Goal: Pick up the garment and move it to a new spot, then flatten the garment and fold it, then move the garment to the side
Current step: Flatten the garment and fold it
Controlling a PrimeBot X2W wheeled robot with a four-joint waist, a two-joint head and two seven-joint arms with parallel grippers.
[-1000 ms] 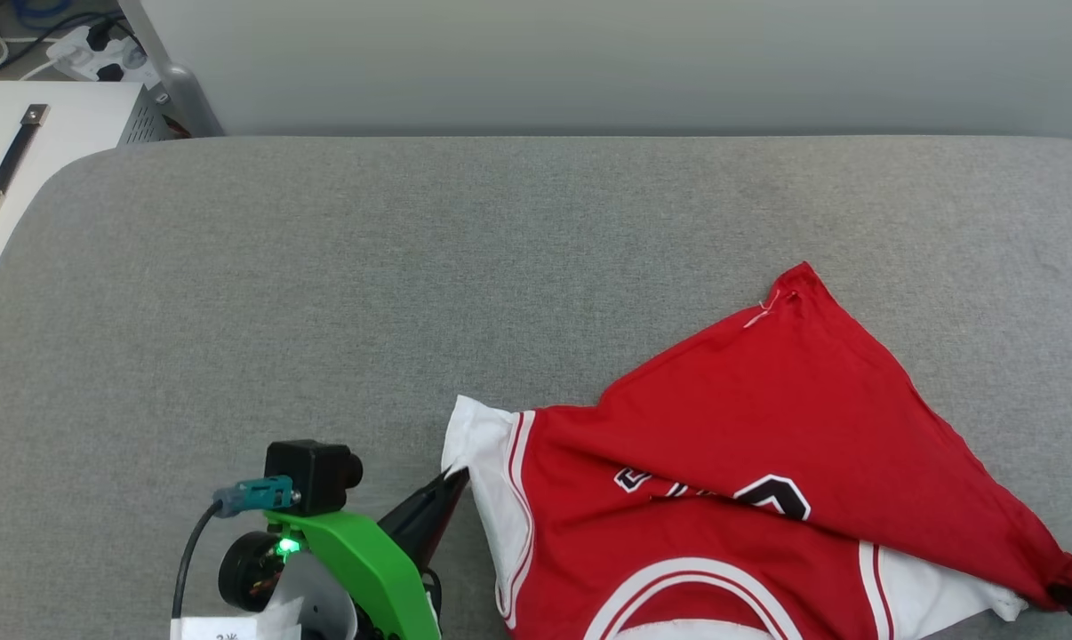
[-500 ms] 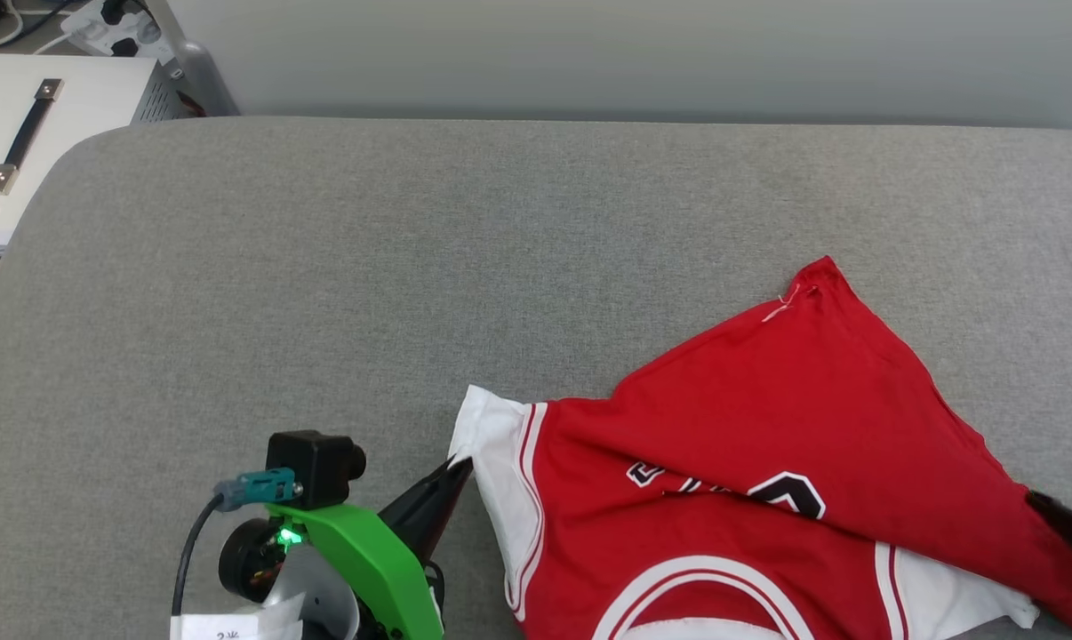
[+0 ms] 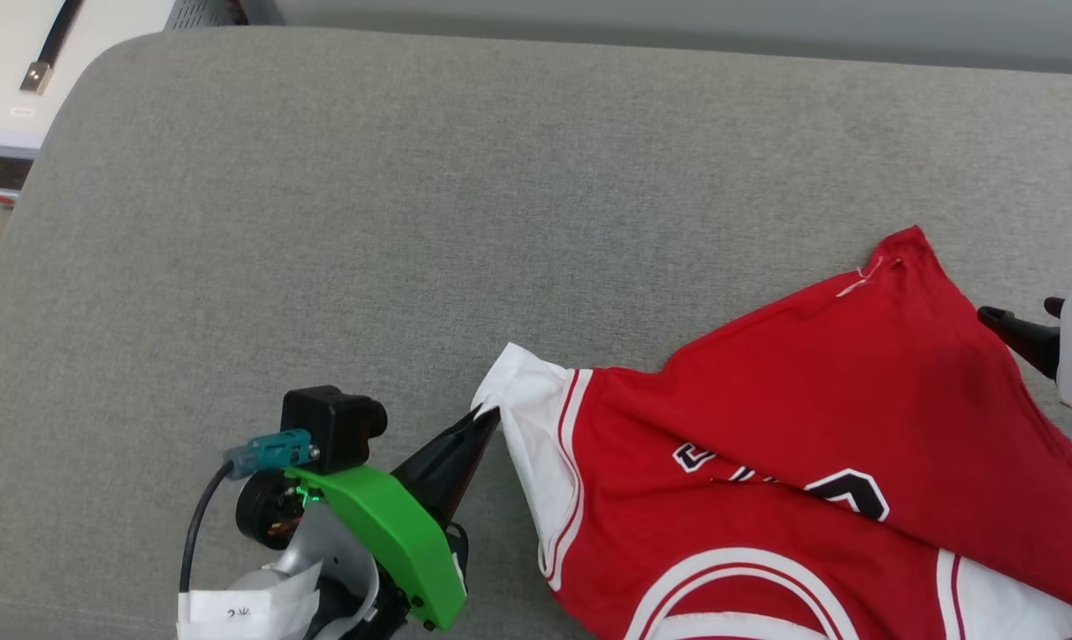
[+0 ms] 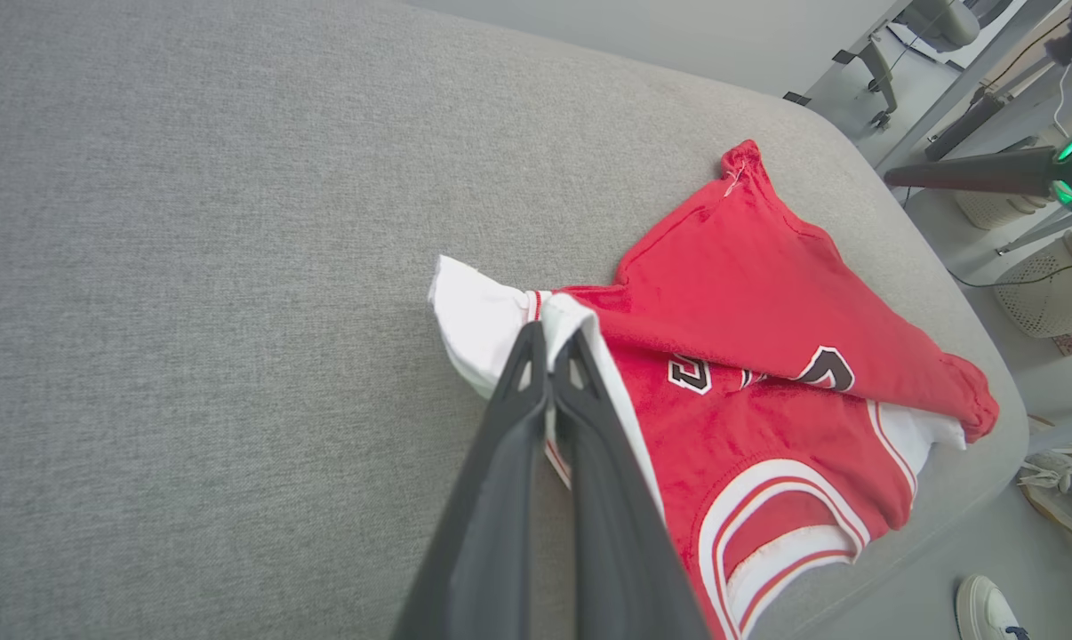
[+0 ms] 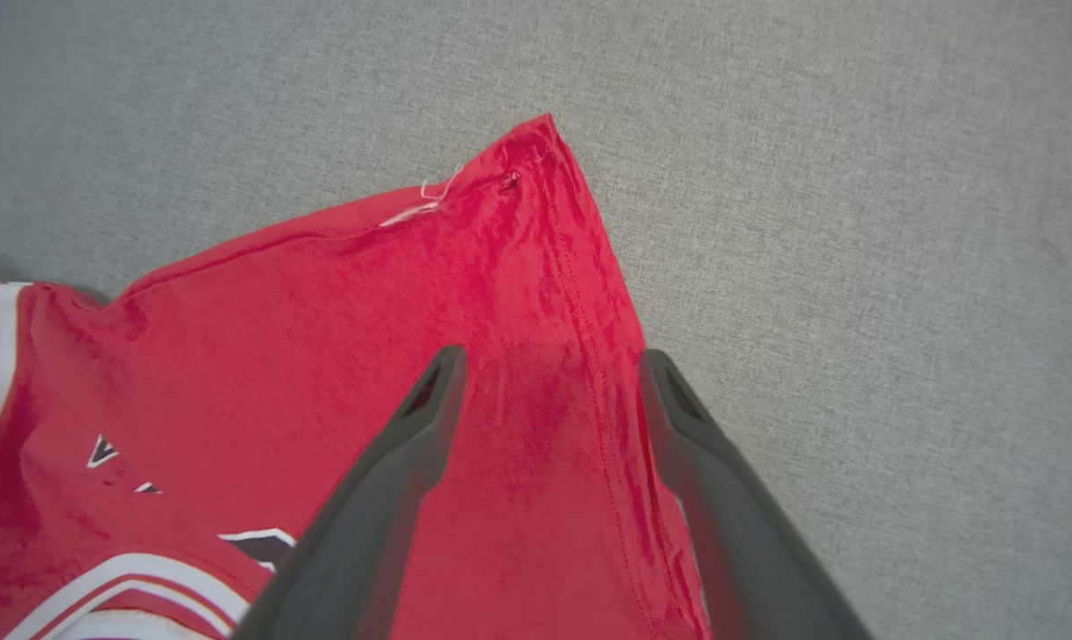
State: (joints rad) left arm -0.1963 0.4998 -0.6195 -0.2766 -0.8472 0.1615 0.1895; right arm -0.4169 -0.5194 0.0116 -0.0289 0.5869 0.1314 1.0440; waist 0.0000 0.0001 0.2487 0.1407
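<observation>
The garment, a red jersey with white sleeves, lies crumpled on the grey cushion, its lower hem folded up over the black print. My left gripper is shut on the white sleeve's edge at the jersey's left side. In the left wrist view the left gripper pinches that cloth between closed fingers. My right gripper enters from the right edge, open, above the red hem. In the right wrist view the right gripper straddles the hem seam below the pointed corner.
The grey cushion stretches wide to the left and back. A white case with a black handle stands off the back-left corner. In the left wrist view the cushion's right edge drops to a floor with chair legs and a shoe.
The head camera has tilted down and shifted. My right gripper has let go of the jersey's lower right corner and moved up to hover open over the red hem. The left gripper still holds the sleeve.
</observation>
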